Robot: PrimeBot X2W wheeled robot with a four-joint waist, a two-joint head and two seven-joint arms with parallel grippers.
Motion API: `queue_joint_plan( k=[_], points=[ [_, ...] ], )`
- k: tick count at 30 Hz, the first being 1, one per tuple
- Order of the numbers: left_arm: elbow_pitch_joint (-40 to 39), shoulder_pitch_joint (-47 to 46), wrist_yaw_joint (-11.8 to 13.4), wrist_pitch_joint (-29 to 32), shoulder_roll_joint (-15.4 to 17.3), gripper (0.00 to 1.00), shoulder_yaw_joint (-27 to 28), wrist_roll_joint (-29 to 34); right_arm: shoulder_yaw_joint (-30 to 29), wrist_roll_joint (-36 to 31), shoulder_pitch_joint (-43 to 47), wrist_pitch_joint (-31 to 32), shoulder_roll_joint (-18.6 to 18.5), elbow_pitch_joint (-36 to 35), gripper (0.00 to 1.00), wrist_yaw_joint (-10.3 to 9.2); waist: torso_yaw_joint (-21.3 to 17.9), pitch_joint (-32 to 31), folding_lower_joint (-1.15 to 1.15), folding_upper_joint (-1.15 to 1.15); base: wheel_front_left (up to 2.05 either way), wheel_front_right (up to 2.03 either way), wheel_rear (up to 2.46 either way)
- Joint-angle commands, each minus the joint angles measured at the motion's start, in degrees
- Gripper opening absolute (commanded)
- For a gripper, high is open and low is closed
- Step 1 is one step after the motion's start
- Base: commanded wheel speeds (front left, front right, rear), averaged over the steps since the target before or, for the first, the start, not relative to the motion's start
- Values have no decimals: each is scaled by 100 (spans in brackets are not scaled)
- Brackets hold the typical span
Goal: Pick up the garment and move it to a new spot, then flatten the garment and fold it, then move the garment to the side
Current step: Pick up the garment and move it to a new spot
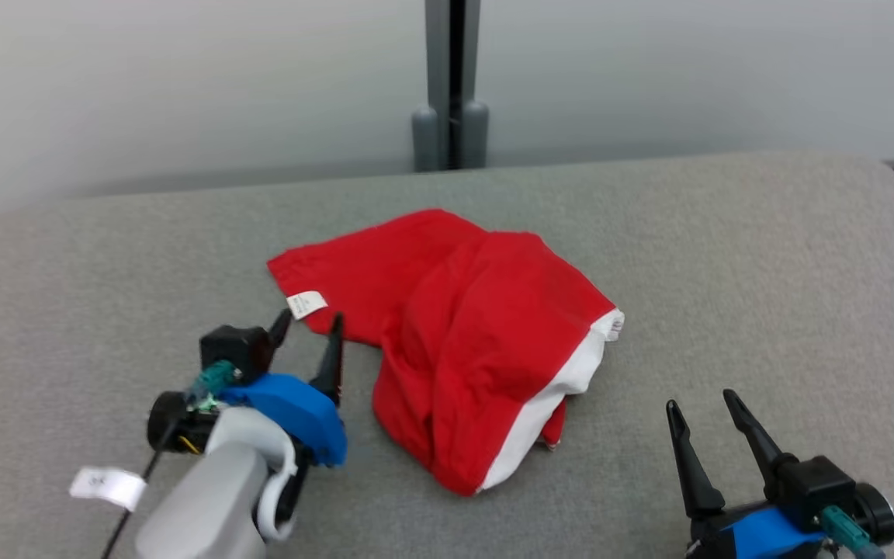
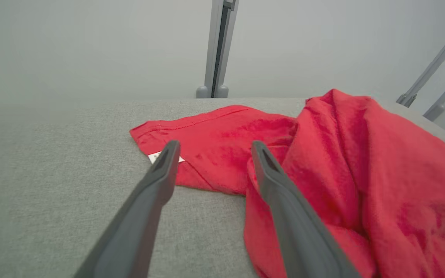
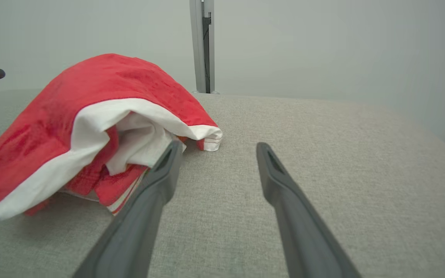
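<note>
The red garment [image 1: 462,334] lay crumpled mid-way across the grey surface [image 1: 765,256]; its flat layer reached far left, and its bunched bulk with the white band [image 1: 563,380] sat nearer and right, so the long axis ran far-left to near-right. The left gripper [image 1: 310,320] stood just beside the near-left edge, fingers spread wide and empty, tips by the white label [image 1: 306,303]; it seemed the nearer arm, with the cloth ahead and to its right. The right gripper [image 1: 701,401], equally wide and empty, stood apart at the near right.
</note>
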Motion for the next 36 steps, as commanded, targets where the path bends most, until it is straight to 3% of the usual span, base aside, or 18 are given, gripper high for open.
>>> queue_joint_plan(
  k=[1,13,21,22,23,25,36],
  points=[
    [162,-220,58,117,53,100,74,-35,23,-46,-115,-4,-12,-26,100,1,-62,157,0,0,0,0,0],
    [1487,-1341,386,900,129,100,229,-110,12,40,-490,-4,-12,-113,100,1,-593,1126,0,0,0,0,0],
    [1948,-1529,63,1226,-83,100,-49,-48,48,121,-580,-4,-11,-99,100,1,-694,1262,0,0,0,0,0],
    [1994,-1545,26,1282,-108,90,-86,-40,52,126,-588,-4,-11,-95,100,1,-699,1264,0,0,0,0,0],
    [2049,-1559,-1,1346,-123,48,-152,4,60,129,-594,-4,-11,-92,100,1,-703,1266,0,0,0,0,0],
    [2170,-1598,-35,1464,-138,0,-304,118,74,145,-608,-4,-11,-86,100,1,-710,1266,0,0,0,0,0],
    [2286,-1844,48,908,-63,0,-504,366,-20,120,-541,-4,-10,-53,100,1,-491,1071,0,0,0,0,0]
  ],
)
